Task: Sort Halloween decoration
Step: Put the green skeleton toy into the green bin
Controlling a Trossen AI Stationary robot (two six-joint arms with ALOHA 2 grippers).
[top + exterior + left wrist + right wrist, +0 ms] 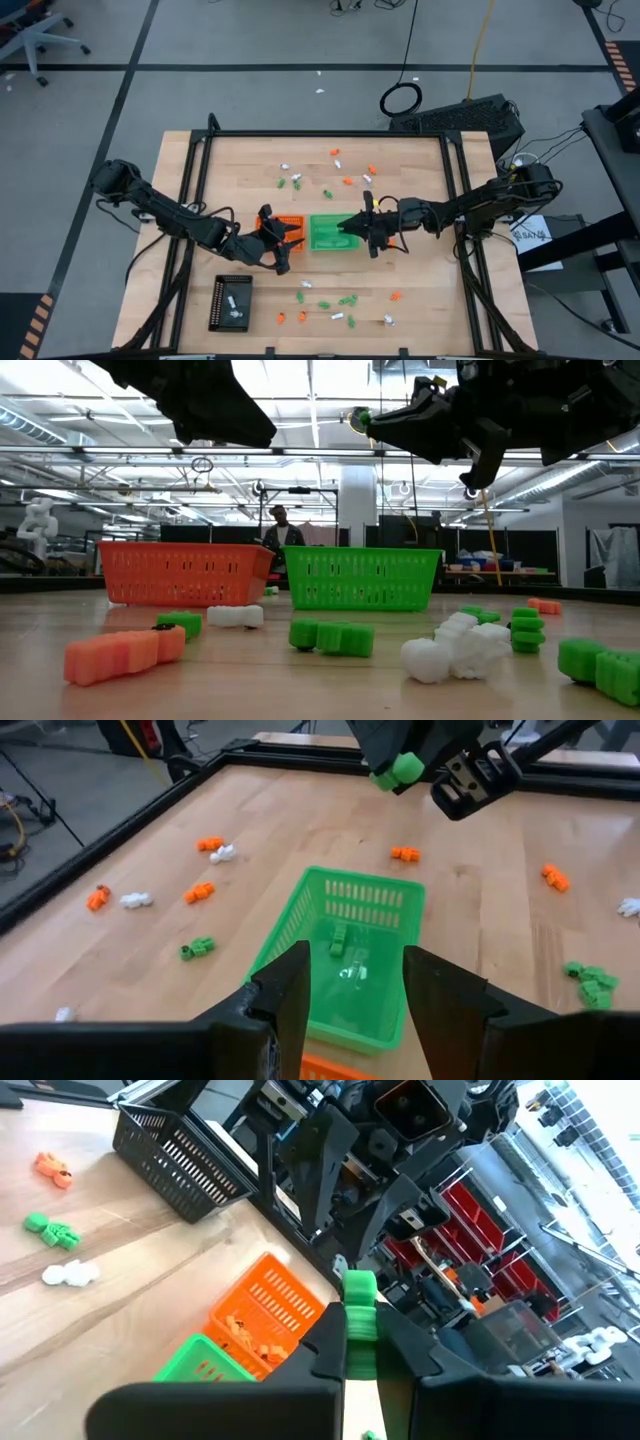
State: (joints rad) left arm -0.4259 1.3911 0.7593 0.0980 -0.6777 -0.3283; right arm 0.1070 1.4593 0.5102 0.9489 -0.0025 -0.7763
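- Black rectangular tray (229, 301) sits at the lower left of the high view, a few white trinkets inside.
- Left gripper (279, 247) hovers over the orange tray (288, 228), fingers parted and empty.
- Green tray (327, 232) stands just beside the orange one at frame centre, with one green piece in it.
- Right gripper (353, 230) hangs over the green tray's right edge, clenched on a green trinket (359, 1312).
- Loose Halloween decoration (345, 300) lies scattered on the wooden surface (430, 290), above and below the trays.
- In the low view, green, white and orange pieces crowd the foreground before both trays.
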